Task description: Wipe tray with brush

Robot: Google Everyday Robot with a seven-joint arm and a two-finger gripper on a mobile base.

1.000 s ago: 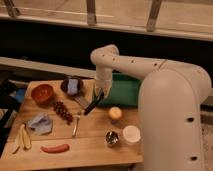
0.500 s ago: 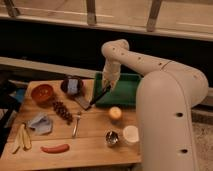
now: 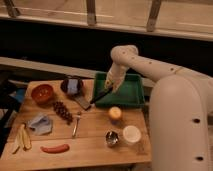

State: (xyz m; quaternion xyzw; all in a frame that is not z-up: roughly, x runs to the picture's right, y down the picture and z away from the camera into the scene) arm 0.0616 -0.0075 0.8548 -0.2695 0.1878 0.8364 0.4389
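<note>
Camera view: gripper, clamped on brush, has been carried rightward over tray; wiping is judged imminent.

End effector carried brush rightward over tray.

Looks like a staged robot test space, not a home kitchen — wooden table strewn with props: red bowl, grapes, sausage, fork, white cup; railing posts behind — gripper over the tray, left end, clamped on the brush
</note>
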